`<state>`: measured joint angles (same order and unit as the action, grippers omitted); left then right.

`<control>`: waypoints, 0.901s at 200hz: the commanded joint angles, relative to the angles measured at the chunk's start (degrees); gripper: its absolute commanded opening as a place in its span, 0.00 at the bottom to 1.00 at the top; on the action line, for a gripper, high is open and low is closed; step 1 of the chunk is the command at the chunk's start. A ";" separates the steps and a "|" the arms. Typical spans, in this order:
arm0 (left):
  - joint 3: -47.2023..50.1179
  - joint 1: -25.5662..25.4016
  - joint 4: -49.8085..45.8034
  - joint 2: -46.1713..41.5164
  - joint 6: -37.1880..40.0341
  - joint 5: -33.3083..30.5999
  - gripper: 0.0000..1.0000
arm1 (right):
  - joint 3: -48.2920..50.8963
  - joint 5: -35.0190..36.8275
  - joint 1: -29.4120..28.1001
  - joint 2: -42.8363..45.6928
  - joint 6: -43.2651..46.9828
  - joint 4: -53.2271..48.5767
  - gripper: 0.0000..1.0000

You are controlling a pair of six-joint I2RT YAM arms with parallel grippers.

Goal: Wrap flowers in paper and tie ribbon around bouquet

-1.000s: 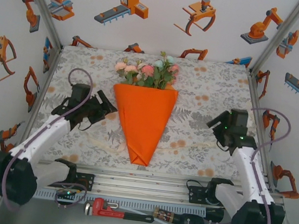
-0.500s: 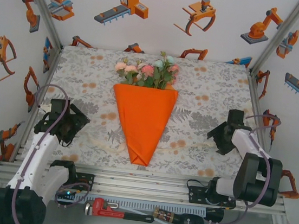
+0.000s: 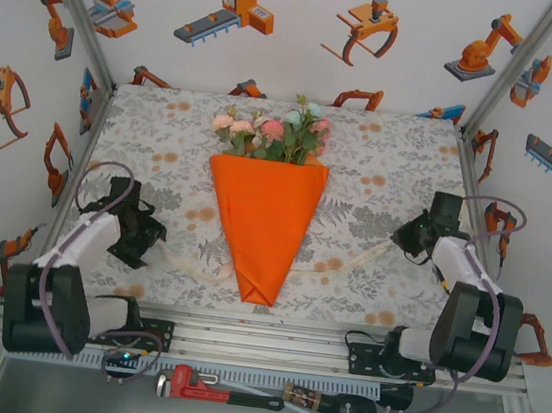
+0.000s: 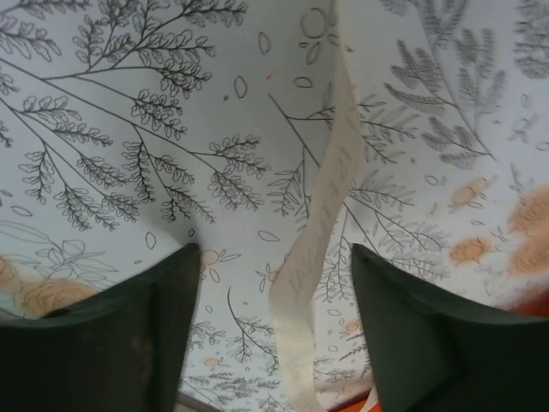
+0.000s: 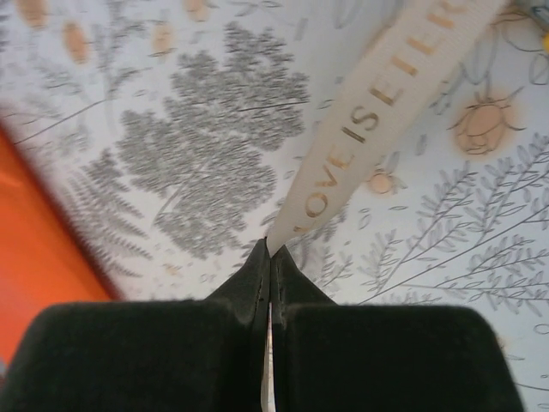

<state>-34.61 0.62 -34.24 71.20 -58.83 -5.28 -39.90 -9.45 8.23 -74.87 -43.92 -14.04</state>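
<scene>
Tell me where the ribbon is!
The ribbon stretches across the table by the bouquet's tip, pinched in the right gripper and passing through the open left gripper.

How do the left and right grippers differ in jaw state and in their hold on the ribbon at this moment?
Jaws: the left gripper stands open, while the right gripper is shut.
Ribbon: the ribbon runs free between the left gripper's open jaws, but the right gripper pinches it at its tips.
Side: the left gripper is left of the bouquet, the right gripper on its right.
Both are at the ribbon, over the floral tablecloth.
</scene>
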 commanded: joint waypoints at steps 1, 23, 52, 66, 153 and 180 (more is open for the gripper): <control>-0.45 0.60 10.12 6.05 -2.58 3.97 0.49 | -0.61 -2.53 -1.37 2.99 -0.90 0.23 0.00; -3.14 0.84 13.05 10.62 -2.26 4.17 0.12 | -1.16 -3.32 -2.73 3.31 -0.81 0.85 0.00; -11.41 2.82 12.25 14.72 1.08 3.55 0.00 | -4.94 -1.87 -4.32 0.03 -2.17 2.27 0.00; -15.50 5.55 12.41 16.59 2.55 2.82 0.00 | -6.92 -1.69 -5.41 -1.68 -3.26 3.34 0.00; -23.82 9.33 19.04 16.34 8.25 16.64 0.00 | -10.80 0.71 -10.59 -2.31 -2.93 4.00 0.00; -19.38 6.53 17.21 6.92 11.63 13.99 0.00 | -13.37 -1.10 -16.74 -0.59 1.91 4.27 0.00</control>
<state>-56.62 9.37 -15.09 86.94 -51.22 8.36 -49.39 -9.37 -3.33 -78.22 -46.54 -10.70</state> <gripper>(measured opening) 0.008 0.003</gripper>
